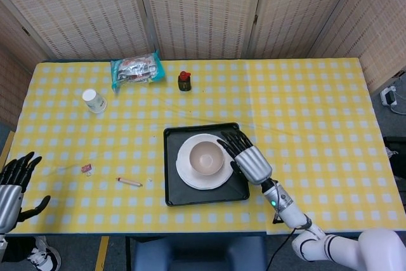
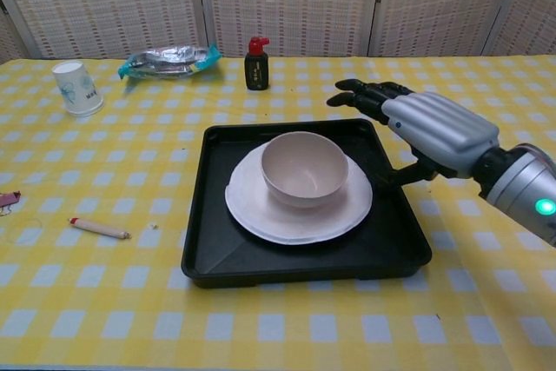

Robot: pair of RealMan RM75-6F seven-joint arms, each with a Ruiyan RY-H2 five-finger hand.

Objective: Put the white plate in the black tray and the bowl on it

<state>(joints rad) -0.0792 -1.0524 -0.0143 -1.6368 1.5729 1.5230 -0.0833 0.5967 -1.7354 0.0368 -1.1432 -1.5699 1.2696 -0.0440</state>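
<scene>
The black tray (image 1: 174, 188) (image 2: 208, 249) lies near the table's front edge. Inside it rests the white plate (image 1: 190, 178) (image 2: 252, 208), and the pale bowl (image 1: 207, 157) (image 2: 305, 168) stands upright on the plate. My right hand (image 1: 246, 158) (image 2: 430, 128) hovers over the tray's right rim, just right of the bowl, fingers spread and holding nothing. My left hand (image 1: 13, 185) is at the table's front left edge in the head view, open and far from the tray.
A paper cup (image 1: 94, 101) (image 2: 76, 88), a snack bag (image 1: 135, 69) (image 2: 167, 60) and a small dark bottle with a red cap (image 1: 184, 80) (image 2: 255, 65) stand toward the back. A crayon-like stick (image 1: 129, 182) (image 2: 99, 228) and a small binder clip lie left of the tray.
</scene>
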